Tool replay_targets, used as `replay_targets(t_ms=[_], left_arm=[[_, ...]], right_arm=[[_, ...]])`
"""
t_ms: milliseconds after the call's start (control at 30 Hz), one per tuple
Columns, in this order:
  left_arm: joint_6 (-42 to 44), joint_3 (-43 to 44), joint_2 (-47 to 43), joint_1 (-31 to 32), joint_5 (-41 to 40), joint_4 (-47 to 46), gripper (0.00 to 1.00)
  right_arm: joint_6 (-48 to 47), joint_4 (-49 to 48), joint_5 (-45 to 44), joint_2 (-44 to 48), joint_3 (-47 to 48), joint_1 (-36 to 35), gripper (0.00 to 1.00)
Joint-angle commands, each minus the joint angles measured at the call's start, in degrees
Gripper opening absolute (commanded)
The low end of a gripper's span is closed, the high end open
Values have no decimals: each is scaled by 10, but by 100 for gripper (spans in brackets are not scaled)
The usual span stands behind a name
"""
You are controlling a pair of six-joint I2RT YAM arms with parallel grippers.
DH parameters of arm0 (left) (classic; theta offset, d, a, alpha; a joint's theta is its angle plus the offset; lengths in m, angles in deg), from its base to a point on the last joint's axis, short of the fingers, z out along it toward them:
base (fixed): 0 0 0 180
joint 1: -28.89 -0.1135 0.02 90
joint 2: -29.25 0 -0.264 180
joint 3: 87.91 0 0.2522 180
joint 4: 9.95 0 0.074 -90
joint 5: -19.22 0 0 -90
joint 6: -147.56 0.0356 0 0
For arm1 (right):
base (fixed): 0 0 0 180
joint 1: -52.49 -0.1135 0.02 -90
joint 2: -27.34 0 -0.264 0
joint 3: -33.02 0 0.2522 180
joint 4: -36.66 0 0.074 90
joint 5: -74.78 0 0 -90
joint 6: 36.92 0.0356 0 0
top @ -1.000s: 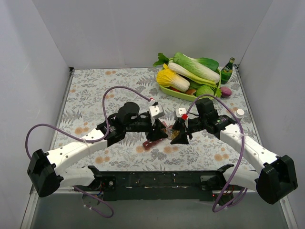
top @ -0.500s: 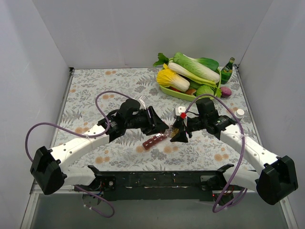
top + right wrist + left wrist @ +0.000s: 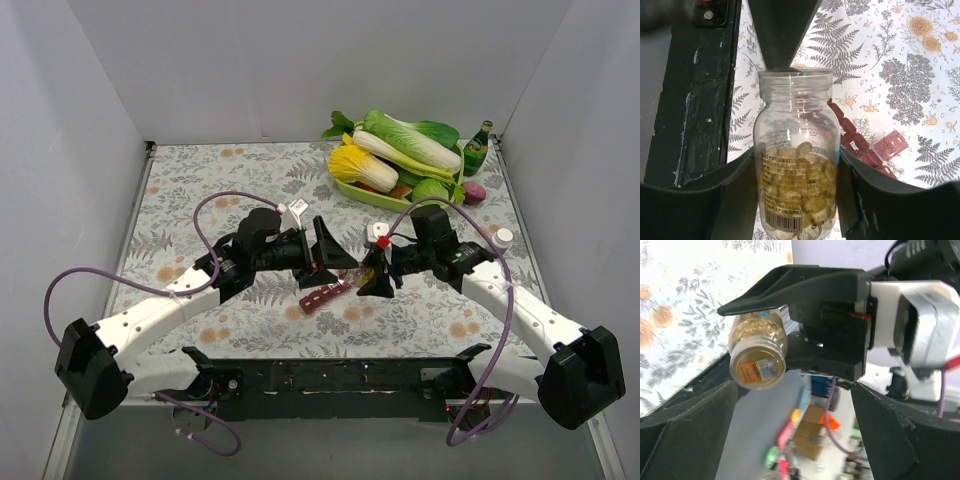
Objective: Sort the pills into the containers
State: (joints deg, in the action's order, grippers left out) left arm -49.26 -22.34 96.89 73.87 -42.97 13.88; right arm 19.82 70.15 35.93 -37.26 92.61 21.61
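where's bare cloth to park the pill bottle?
Bare: far-left cloth between the back wall and left arm; also near-right cloth between pill organizer and right arm. Crowded: vegetable tray corner and centre, around left tool and right tool holding the pill bottle.

The dark red pill strip (image 3: pixel 325 296) lies flat and slanted on the flowery table (image 3: pixel 200 180). At least one little lid is flipped open. A clear bottle (image 3: pixel 796 165) with its cap on, up off the table near the strip, is about half full of yellow pills (image 3: pixel 795 200).
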Motion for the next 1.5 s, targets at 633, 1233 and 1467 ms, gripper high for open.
replay_targets(t_ms=[633,1233,1467], left_arm=[[826,-93,-112,4,116,-148,97],[784,-19,-23,45,53,-67,28],[468,43,33,42,3,16,0]], right_arm=[[-37,15,64,8,0,-2,3],[-33,11,55,9,-2,-1,2],[-16,-13,2,19,-12,-2,2]])
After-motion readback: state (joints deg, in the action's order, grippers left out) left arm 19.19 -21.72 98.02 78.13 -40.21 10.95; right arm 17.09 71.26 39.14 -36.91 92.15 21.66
